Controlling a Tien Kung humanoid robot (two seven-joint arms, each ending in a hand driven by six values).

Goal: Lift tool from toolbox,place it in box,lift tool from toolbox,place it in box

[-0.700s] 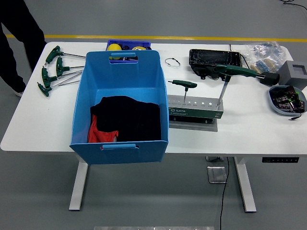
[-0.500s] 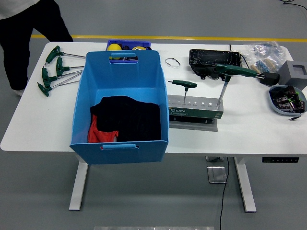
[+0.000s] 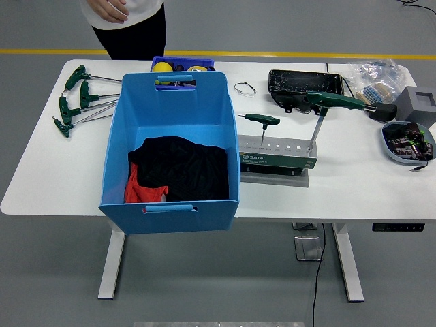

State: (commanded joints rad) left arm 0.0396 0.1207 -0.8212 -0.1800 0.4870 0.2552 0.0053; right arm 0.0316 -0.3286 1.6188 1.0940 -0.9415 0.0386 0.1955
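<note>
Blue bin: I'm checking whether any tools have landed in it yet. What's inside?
Inside the blue bin lie a black cloth and a red-orange piece at its near left. No tool shows; anything under the cloth is covered.

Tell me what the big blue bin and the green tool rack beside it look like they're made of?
The blue bin looks like moulded plastic: one even colour, smooth, faintly glossy walls, rounded corners and handle slots formed into the rim. The green tool rack seems painted metal, with crisp folded edges, a paler grey top punched with holes, and a bare grey base plate. Neither can be confirmed from one view.
</note>
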